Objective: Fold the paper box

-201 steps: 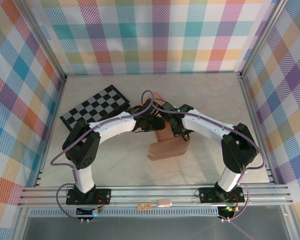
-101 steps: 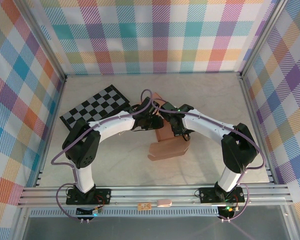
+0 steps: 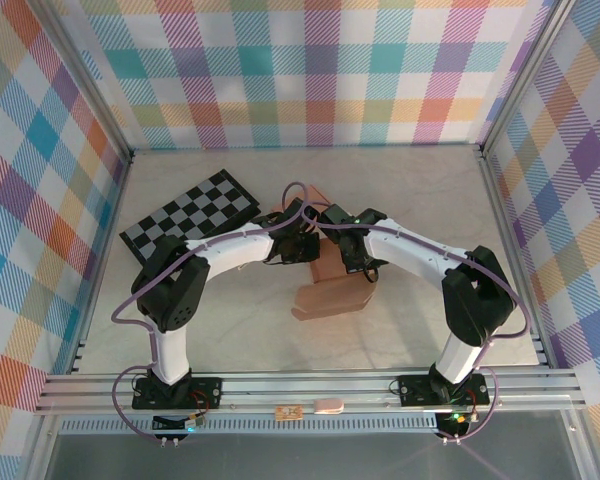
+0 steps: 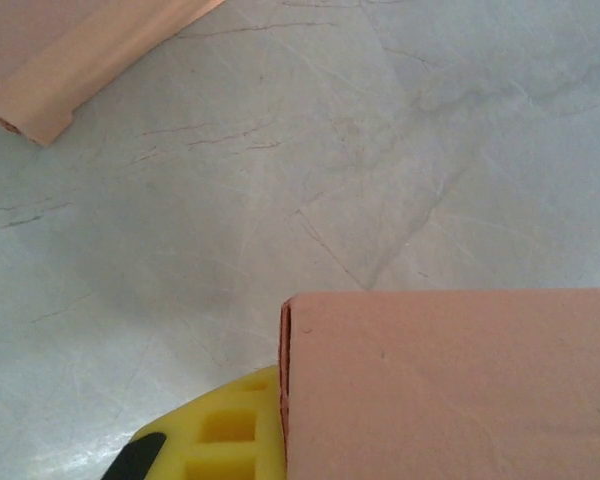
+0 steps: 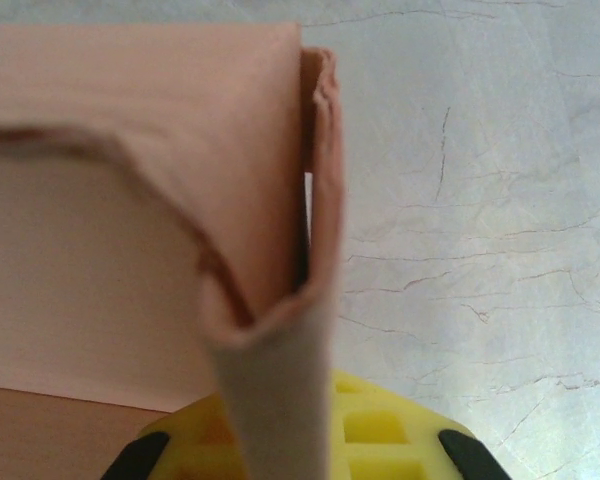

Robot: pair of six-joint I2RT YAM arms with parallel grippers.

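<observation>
Two grippers meet on the box (image 3: 332,288) at the middle of the table (image 3: 220,330), from above: left gripper (image 3: 300,246), right gripper (image 3: 348,254). Left wrist: jaws closed on the edge of a flat panel (image 4: 450,380). Right wrist: jaws pinching a doubled wall (image 5: 280,300). Probably mid-fold; next, crease that wall over while the left steadies.

Top camera's perched high behind the arm bases (image 3: 177,388), looking down and forward over the whole worktop (image 3: 410,200), while the two wrist cameras are in tight, each peering down from its arm at the same cardboard box (image 3: 330,298) on that same marbled surface.
</observation>
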